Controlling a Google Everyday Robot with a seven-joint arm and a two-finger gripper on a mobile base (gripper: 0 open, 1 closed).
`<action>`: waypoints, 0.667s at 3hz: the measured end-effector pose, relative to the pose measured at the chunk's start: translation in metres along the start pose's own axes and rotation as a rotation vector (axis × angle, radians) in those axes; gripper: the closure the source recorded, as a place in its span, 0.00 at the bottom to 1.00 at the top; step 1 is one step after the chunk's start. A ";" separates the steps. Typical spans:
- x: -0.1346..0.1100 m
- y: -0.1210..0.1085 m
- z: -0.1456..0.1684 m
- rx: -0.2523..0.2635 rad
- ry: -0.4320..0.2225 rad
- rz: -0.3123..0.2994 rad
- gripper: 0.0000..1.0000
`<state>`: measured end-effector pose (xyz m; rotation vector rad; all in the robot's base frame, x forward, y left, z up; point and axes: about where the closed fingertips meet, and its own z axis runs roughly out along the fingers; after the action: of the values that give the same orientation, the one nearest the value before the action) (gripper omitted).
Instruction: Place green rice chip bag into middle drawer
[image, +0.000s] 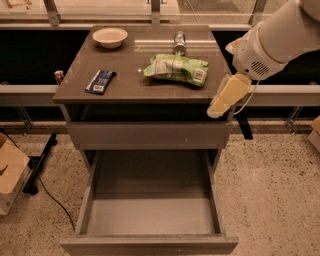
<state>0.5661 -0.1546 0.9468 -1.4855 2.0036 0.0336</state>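
The green rice chip bag (176, 69) lies flat on the grey table top (125, 82), right of centre. The middle drawer (150, 215) is pulled wide open below the table, and its flat grey floor is bare. My gripper (226, 97) is yellowish and hangs from the white arm (272, 42) at the table's right front corner. It points down and to the left, beside and slightly below the bag, apart from it and holding nothing.
A dark-blue packet (100, 81) lies at the table's left. A white bowl (110, 36) and a can (179, 42) stand at the back. A shut drawer front (150, 135) sits above the open one. A cardboard box (10, 170) is on the floor at left.
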 end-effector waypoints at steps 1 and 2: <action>-0.015 -0.022 0.029 0.016 -0.083 0.028 0.00; -0.024 -0.048 0.057 0.029 -0.166 0.078 0.00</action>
<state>0.6383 -0.1297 0.9295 -1.3406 1.9191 0.1543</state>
